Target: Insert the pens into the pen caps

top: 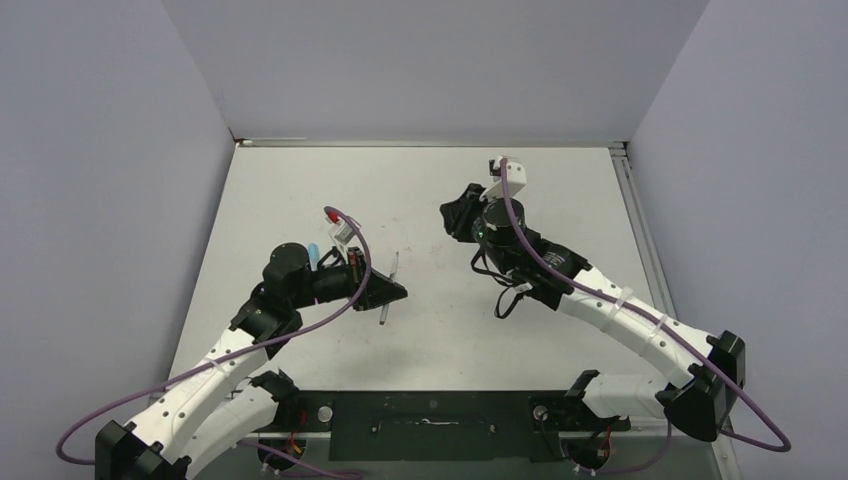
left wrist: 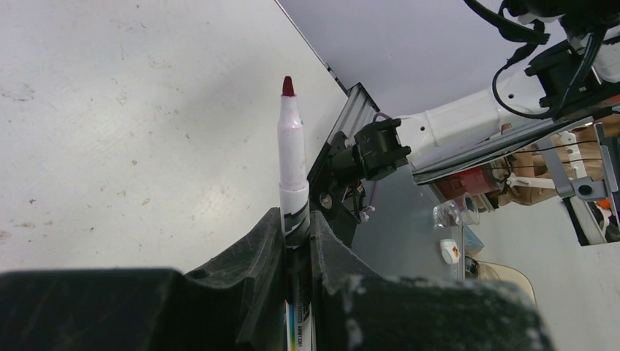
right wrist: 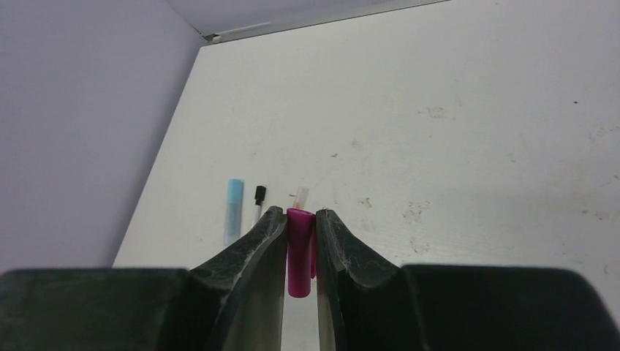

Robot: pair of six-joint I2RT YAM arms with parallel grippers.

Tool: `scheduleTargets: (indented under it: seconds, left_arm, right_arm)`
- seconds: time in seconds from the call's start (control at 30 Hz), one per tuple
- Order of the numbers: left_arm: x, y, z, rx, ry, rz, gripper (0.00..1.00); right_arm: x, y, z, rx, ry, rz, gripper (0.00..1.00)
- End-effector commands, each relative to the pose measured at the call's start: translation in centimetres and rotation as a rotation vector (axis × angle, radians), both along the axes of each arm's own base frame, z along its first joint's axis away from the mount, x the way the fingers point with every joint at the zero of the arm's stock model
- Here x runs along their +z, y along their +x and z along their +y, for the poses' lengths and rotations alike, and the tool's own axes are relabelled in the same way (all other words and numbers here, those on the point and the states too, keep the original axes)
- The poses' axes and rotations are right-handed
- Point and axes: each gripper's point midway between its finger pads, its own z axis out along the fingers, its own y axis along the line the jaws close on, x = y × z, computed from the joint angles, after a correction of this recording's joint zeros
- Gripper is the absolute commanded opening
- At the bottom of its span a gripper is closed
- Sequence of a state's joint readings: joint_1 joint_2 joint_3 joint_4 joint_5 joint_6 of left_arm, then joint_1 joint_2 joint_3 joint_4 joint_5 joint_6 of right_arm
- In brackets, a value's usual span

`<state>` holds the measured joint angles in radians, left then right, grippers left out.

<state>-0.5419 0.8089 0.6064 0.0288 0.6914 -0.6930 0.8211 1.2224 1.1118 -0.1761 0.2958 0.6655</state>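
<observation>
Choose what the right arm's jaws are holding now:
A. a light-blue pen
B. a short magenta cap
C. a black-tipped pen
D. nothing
B: in the right wrist view, the jaws are closed on a short magenta cap, which sits between them.

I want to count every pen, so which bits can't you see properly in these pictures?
Left wrist view: the red-tipped marker has its lower barrel hidden inside the left hand.
Right wrist view: the pale pen is mostly hidden behind the magenta cap in the right hand.
Top view: that cap is hidden by the right hand, and the marker's red tip is too small to see.
</observation>
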Motion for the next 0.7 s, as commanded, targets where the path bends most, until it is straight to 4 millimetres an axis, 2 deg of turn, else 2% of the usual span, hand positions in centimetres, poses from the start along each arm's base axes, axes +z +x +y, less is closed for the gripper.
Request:
scheduleTargets:
  seconds: [0.0, 0.17, 0.33, 0.67]
  left_arm:
    - [2.1, -0.5, -0.5, -0.031, -0.087, -0.038, 0.0]
    - [2.6, -0.8, -0.8, -0.036, -0.138, -0.029, 0.0]
    - [3.2, -1.2, -1.0, -0.045, -0.195, -0.027, 0.0]
    - [3.9, -1.6, -0.9, -0.036, -0.258, -0.033, 0.0]
  right_arm:
    - [5.4, -1.1, 1.6, 0.013, 0.141, -0.127, 0.05]
    - [7.2, -2.9, 3.8, 0.069, 0.204, -0.172, 0.05]
    - [8.3, -4.1, 5.2, 0.097, 0.233, -0.195, 0.05]
    - [8.7, -6.1, 7.8, 0.157, 0.247, -0.201, 0.05]
